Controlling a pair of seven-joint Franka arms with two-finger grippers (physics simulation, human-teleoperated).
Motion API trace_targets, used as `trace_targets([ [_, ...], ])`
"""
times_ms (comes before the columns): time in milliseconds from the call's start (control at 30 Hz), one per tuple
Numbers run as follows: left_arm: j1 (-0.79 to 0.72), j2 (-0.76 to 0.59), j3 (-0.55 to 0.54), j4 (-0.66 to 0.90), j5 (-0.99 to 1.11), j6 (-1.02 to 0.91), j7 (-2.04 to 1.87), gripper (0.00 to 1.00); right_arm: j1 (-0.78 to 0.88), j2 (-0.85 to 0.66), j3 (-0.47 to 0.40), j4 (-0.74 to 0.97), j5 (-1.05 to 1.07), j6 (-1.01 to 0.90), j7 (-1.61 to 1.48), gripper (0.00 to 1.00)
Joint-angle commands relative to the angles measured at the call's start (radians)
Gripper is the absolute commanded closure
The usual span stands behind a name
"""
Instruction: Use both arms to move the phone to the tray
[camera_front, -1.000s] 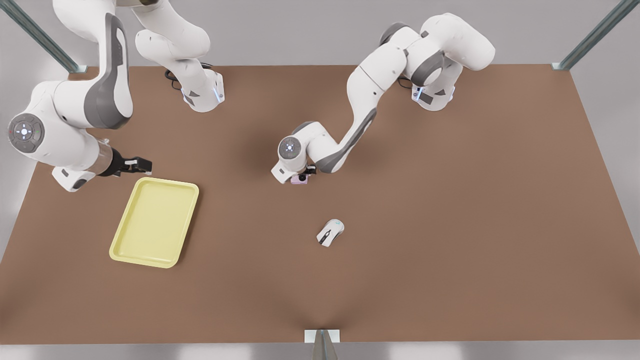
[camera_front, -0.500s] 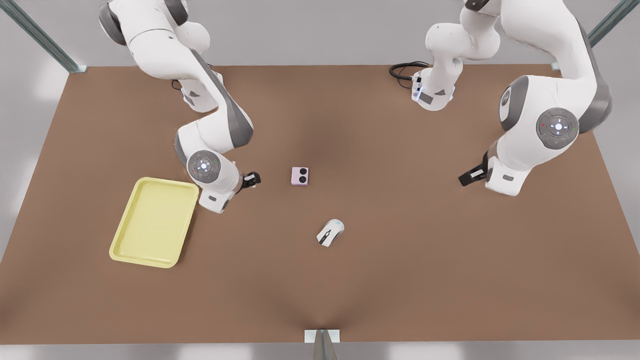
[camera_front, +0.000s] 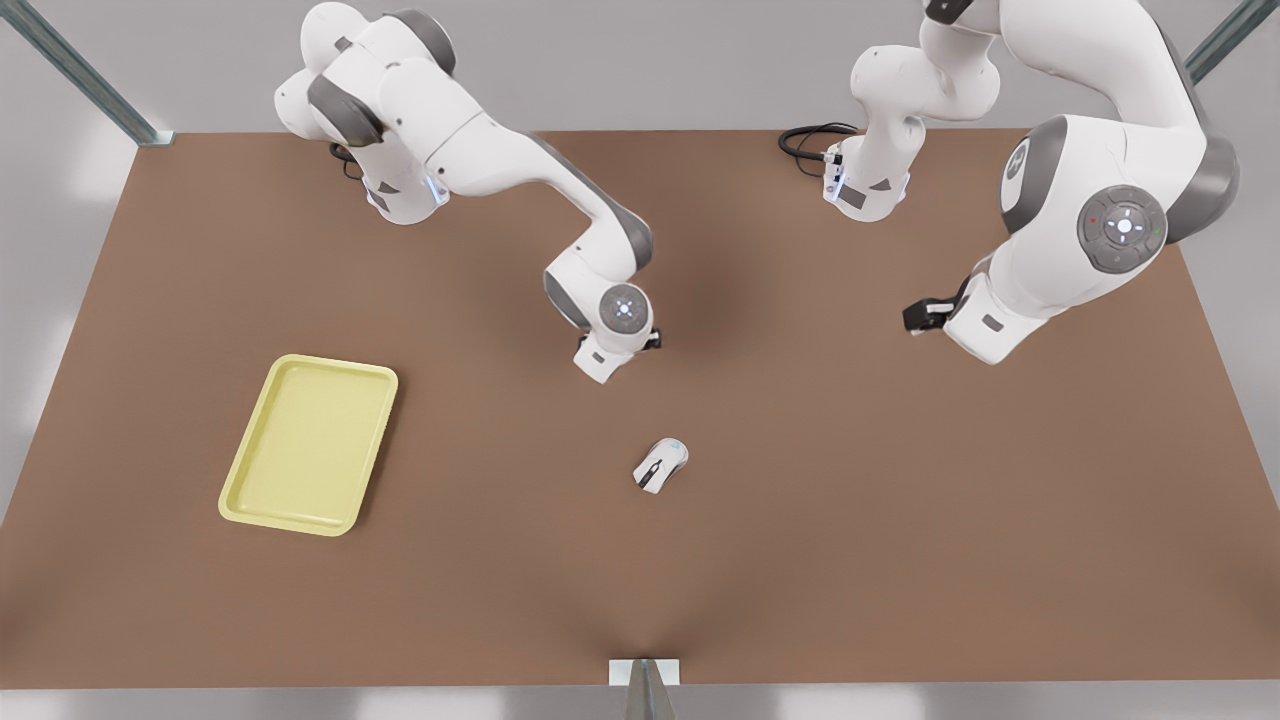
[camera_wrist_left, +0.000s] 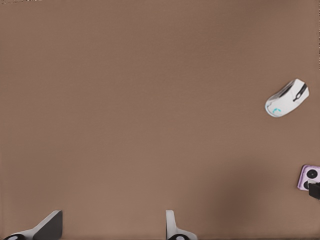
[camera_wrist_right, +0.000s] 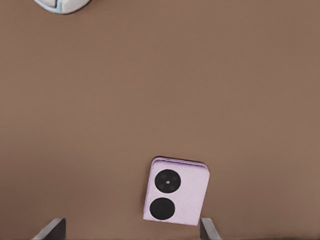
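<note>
Brown matte tabletop (camera_front: 900, 520) spans scene, evenly lit. Pale grey floor (camera_front: 640, 80) beyond far edge. Grey metal struts (camera_front: 85, 80) slant at both far corners. Small metal bracket (camera_front: 644, 672) at near edge middle.

On the counter (camera_front: 900, 520), the tray (camera_front: 309, 444) sits way over on the front view's left. The mouse (camera_front: 660, 465) is near the middle, with the phone (camera_wrist_right: 176, 190) lying flat just behind it, right under the right pincer (camera_front: 652, 341). The left pincer (camera_front: 915, 317) hangs well off to the front view's right.
</note>
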Motion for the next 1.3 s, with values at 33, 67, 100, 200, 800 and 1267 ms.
trace_targets([
  [33, 0.000, -0.001, -0.001, 0.000, -0.001, -0.008, 0.234, 0.00, -0.029, -0.006, 0.015, -0.057, 0.001, 0.165, 0.456, 0.00],
  [67, 0.000, -0.001, -0.001, 0.000, -0.001, -0.008, 0.234, 0.00, -0.032, -0.006, 0.018, -0.067, 0.002, 0.170, 0.409, 0.00],
  [100, 0.000, -0.001, -0.001, 0.000, -0.001, -0.008, 0.234, 0.00, -0.035, -0.014, 0.018, -0.100, 0.001, 0.210, 0.370, 0.00],
  [200, 0.000, 0.001, -0.001, 0.000, -0.006, -0.005, 0.234, 0.00, -0.131, -0.055, 0.095, -0.238, 0.002, 0.389, 0.341, 0.00],
  [800, 0.000, 0.023, 0.000, 0.000, -0.012, 0.010, 0.237, 0.00, -0.162, -0.054, 0.128, -0.383, -0.085, 0.498, 0.142, 0.00],
  [1267, 0.000, 0.030, 0.002, 0.000, -0.010, 0.010, 0.237, 0.00, -0.161, -0.015, 0.128, -0.379, -0.157, 0.480, 0.112, 0.04],
])
